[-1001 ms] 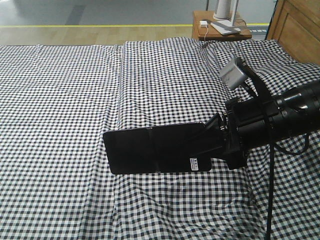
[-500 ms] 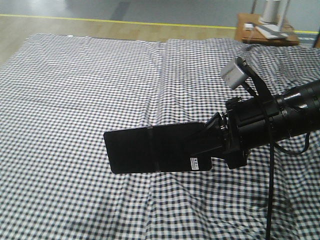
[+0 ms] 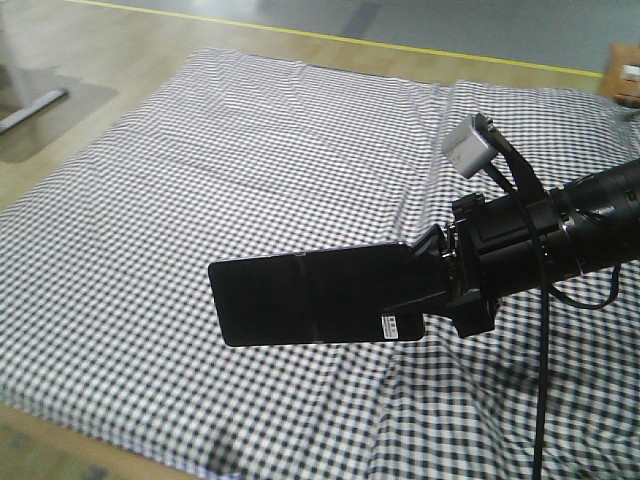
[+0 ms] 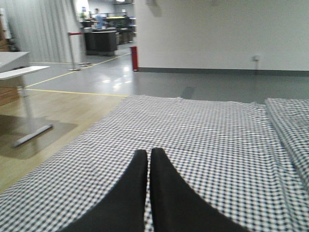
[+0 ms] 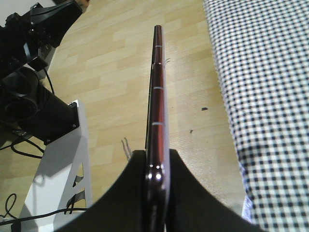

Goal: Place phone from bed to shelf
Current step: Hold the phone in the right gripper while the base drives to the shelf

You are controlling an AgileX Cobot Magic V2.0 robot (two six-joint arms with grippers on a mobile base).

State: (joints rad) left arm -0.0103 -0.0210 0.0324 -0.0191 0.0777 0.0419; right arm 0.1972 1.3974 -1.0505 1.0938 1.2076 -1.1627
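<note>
Right hand (image 5: 157, 157) clamps flat glossy phone (image 3: 300, 298) near gingham bed (image 3: 250, 150); left hand (image 4: 148, 153) closed.

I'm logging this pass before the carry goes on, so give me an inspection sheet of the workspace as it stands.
Surface: bed, wrinkled check cover, nothing lying on it.
Job's things: phone held off the cover, flat face toward the front camera; shelf not in view.
Clutter: nothing seen.
Grippers: right pincer shut on the phone's end; left pincer shut, empty.
Cables: black cable hanging below the right arm.
Surroundings: wood floor, yellow floor line.
</note>
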